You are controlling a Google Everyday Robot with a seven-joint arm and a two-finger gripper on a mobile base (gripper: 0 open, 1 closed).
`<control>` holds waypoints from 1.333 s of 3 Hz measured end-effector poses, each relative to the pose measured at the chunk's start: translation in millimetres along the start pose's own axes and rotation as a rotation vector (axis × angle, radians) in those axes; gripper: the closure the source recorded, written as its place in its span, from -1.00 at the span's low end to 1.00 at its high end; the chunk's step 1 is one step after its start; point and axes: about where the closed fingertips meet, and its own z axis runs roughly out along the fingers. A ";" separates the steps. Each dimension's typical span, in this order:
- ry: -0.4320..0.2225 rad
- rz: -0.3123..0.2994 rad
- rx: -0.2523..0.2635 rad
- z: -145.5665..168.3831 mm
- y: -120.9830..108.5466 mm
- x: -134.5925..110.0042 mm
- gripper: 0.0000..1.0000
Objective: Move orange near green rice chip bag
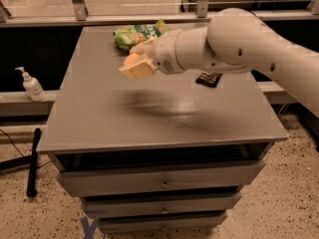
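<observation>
Camera view: a grey table [99, 118] with a flat matte top fills the middle. Its front holds a stack of drawers [162, 176] with small metal knobs. The white arm [239, 39] enters from 3 o'clock and reaches across the top toward 10 o'clock. The gripper [135, 61] hangs above the surface in the far-left part of the top, clear of it, and throws a soft dark shadow [144, 103] on the top just toward 6 o'clock. The jaws are closed on the orange [130, 59], pinching it; only a small patch of its skin shows between the tan fingers [139, 69]. The green rice chip bag [135, 34] lies flat at the 12 o'clock edge of the top. The held orange sits near it, just toward 6 o'clock of the bag and off the surface. A dark wrapper [209, 78] lies on the top at about 3 o'clock, partly under the arm and well apart from the bag. Room: speckled terrazzo floor [279, 208] with a blue tape mark [88, 227] at 6 o'clock. A black pole [33, 161] leans at 9 o'clock. A pump bottle [32, 85] stands on a low ledge to the left. A glazed rail [75, 1] with metal posts runs behind the table at 12 o'clock.
</observation>
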 end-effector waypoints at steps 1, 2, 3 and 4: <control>-0.038 -0.086 0.104 -12.3 -56.5 3.3 1.00; -0.068 -0.121 0.195 -15.1 -124.2 12.6 1.00; -0.057 -0.109 0.232 -2.4 -176.2 35.1 1.00; 0.008 -0.062 0.235 11.0 -201.5 66.2 1.00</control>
